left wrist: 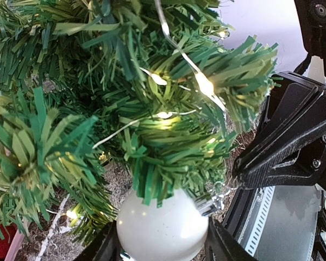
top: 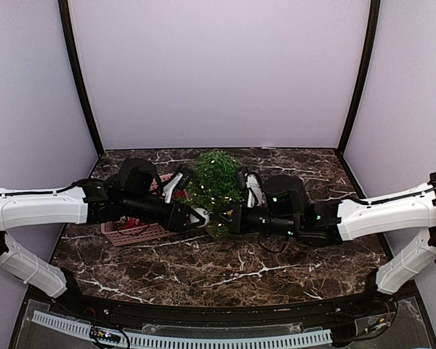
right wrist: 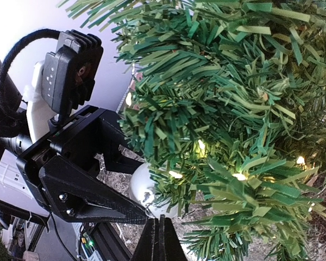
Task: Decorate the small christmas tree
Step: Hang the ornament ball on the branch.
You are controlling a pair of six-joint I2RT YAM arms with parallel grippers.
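Smooth white bauble (left wrist: 162, 231), matt plastic-needled small christmas tree (top: 214, 182)

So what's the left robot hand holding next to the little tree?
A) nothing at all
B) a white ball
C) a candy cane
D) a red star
B: the left gripper has a white ball between its fingers, just under a branch of the small christmas tree.

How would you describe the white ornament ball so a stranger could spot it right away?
Find the small christmas tree at the middle of the dark marble table. Under its lower branches, a white ball sits between the fingers of the left gripper. It alone is smooth, round and white among green needles.
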